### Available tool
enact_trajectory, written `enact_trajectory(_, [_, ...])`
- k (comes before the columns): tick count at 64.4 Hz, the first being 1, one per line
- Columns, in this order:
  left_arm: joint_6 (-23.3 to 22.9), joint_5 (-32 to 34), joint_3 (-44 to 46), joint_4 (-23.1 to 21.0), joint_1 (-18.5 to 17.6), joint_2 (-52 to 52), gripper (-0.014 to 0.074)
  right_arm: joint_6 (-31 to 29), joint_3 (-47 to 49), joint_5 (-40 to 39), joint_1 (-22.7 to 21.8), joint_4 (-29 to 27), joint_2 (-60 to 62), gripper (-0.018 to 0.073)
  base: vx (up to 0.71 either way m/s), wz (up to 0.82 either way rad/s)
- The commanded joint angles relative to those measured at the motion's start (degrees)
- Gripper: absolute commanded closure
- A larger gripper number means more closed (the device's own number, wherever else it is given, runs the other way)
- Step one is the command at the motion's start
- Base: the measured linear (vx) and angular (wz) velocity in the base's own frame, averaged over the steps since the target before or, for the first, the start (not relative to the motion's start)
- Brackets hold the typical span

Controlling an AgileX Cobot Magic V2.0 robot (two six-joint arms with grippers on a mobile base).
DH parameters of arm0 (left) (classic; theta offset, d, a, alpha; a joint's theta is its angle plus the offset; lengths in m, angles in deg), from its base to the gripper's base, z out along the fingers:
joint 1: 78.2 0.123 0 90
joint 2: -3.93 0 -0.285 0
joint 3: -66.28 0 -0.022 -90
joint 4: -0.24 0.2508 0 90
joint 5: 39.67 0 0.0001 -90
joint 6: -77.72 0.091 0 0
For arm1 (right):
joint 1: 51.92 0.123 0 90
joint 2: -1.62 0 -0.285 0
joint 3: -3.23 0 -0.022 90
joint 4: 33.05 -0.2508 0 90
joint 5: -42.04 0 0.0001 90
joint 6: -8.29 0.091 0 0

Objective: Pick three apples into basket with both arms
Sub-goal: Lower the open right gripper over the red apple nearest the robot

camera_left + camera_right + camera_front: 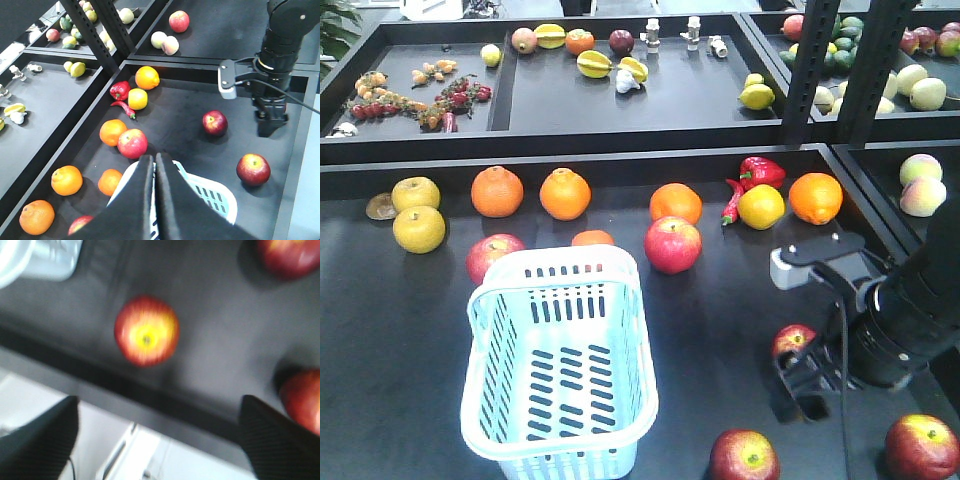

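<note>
Three dark red apples lie on the black table at the front right (793, 340), (744, 455), (921, 447). The pale blue basket (480, 330) stands empty at the front centre-left. My right arm (910, 310) reaches in from the right, and its gripper (802, 385) hangs low beside the nearest apple. In the blurred right wrist view the right gripper (157, 440) is open with nothing between its fingers (40, 440), and an apple (146, 337) lies ahead of it. My left gripper (155, 167) is shut and empty high up, away from the basket.
Two lighter red apples (672, 244), (494, 256) and several oranges (565, 193) lie behind the basket. A red pepper (760, 171), a lemon (761, 206) and yellow pears (418, 228) sit along the back. A raised divider (570, 160) and a black post (810, 70) lie beyond.
</note>
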Motion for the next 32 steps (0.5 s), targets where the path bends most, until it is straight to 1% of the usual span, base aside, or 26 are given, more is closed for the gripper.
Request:
enact_trajectory(1, [-0.2,3.0,1.4,-1.2,-0.3,0.3,0.0603,0.1,1.4,-5.1,0.0,-0.5,-0.3,-0.0170,0.00,0.00])
enact_trajectory(21, [-0.2,3.0,1.4,-1.2,-0.3,0.3,0.0603,-0.2,1.4,-7.2,0.0,-5.5,-11.9,-0.0154,0.00,0.00])
enact_trajectory(32, [-0.2,3.0,1.4,-1.2,-0.3,0.3,0.0603,-2.1,1.4,-7.1,0.1,-7.7,-16.8,-0.0141,0.00,0.00])
